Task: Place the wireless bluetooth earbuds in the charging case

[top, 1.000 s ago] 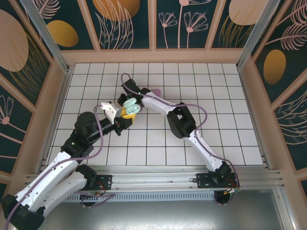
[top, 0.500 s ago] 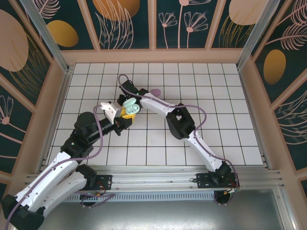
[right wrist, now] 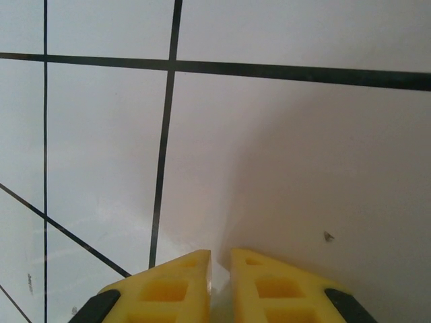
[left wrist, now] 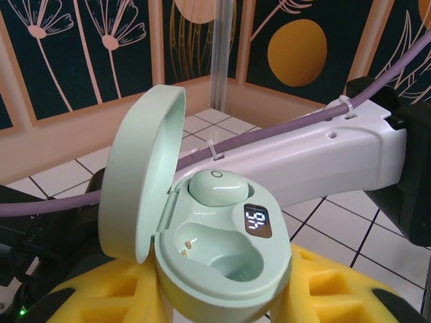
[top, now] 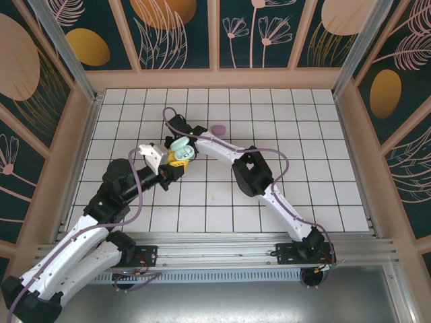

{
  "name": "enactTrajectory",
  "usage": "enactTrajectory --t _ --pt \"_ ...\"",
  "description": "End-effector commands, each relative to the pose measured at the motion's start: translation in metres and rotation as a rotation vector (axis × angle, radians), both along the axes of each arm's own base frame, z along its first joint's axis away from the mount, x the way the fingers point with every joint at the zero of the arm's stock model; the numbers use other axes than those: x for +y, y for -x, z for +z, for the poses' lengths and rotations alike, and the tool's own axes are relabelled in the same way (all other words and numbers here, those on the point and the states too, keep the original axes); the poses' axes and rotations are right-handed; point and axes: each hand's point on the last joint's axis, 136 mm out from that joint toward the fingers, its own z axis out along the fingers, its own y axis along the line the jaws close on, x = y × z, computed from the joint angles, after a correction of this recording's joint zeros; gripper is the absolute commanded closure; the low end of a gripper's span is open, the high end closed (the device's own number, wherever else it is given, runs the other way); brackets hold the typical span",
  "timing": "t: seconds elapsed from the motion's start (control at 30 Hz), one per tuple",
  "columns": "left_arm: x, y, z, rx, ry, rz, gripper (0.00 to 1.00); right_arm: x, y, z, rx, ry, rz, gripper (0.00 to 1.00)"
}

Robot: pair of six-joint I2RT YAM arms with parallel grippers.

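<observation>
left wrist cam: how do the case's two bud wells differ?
The far well holds a mint bud; the near well is empty. The near well's gold contacts show; the far well's are hidden under the bud. Both are mint hollows in the open case, beside its lit display.

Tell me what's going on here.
The left gripper holds a mint charging case with its lid open. One mint earbud sits in one slot; the other slot is empty. The right gripper is down at the tiled table, fingers nearly together; whether they hold a bud I cannot tell.
</observation>
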Motion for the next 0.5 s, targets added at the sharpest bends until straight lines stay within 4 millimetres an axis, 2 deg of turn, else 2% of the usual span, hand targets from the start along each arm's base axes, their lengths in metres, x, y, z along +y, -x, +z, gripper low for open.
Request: enactTrajectory --t 0.0,0.17,0.47 --pt "0.003 0.0 -0.001 -0.018 -0.009 0.012 0.8 -0.013 0.002 0.012 0.001 0.025 0.033 0.85" --pt "0.003 0.0 0.0 -0.021 -0.009 0.013 0.8 -0.03 0.003 0.016 0.002 0.062 0.038 0.86" --pt "0.002 0.0 0.003 -0.028 -0.008 0.011 0.8 -0.022 0.005 0.04 -0.078 0.028 0.117 0.76"
